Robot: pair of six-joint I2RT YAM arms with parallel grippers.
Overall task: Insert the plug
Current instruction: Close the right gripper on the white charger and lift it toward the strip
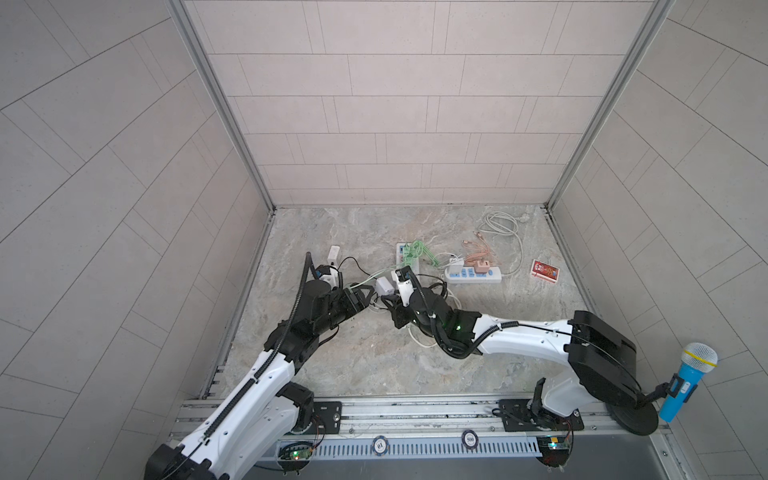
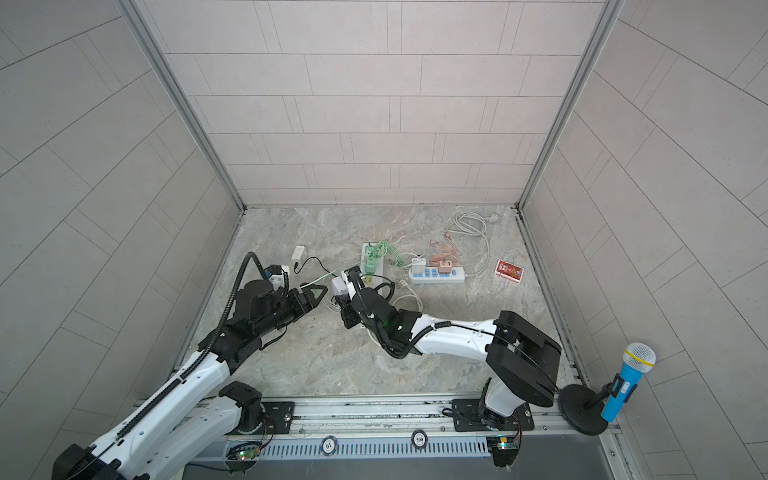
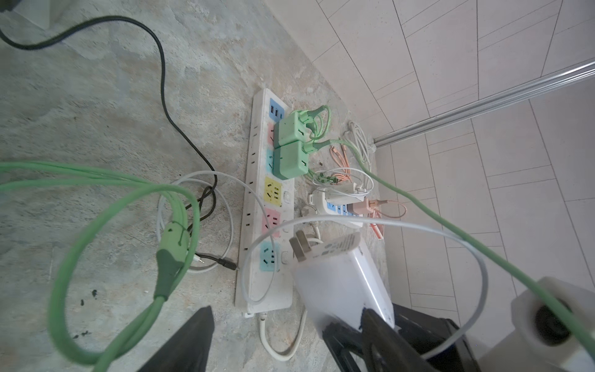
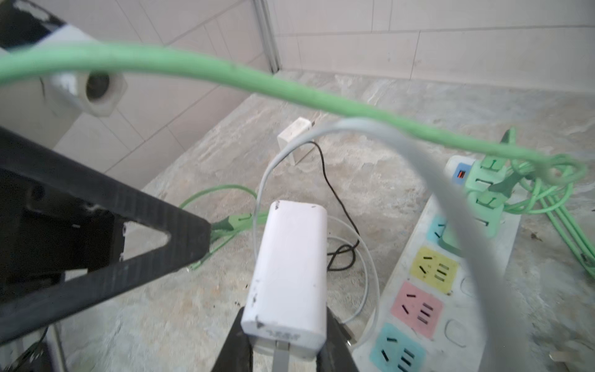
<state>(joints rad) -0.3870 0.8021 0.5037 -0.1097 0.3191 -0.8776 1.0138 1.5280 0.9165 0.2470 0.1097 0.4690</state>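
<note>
— What's the right gripper (image 4: 285, 341) got?
— It's clamped on the white charger (image 4: 286, 273): a smooth, rounded plastic block, scuffed at the edges, held above the floor (image 4: 161, 306) just beside the power strip (image 3: 253, 180).
— And the left gripper (image 3: 283, 338)?
— Jaws spread wide, holding nothing, close beside the charger.
— Room to move?
— Tight. A green cable (image 4: 225, 74) and a white cable (image 4: 450, 212) loop across; open marbled floor lies on the near side of both grippers.
— Heading?
— Long axis runs out from the right gripper; prongs (image 3: 298, 247) seem to face the strip, though blur leaves that unsure.
</note>
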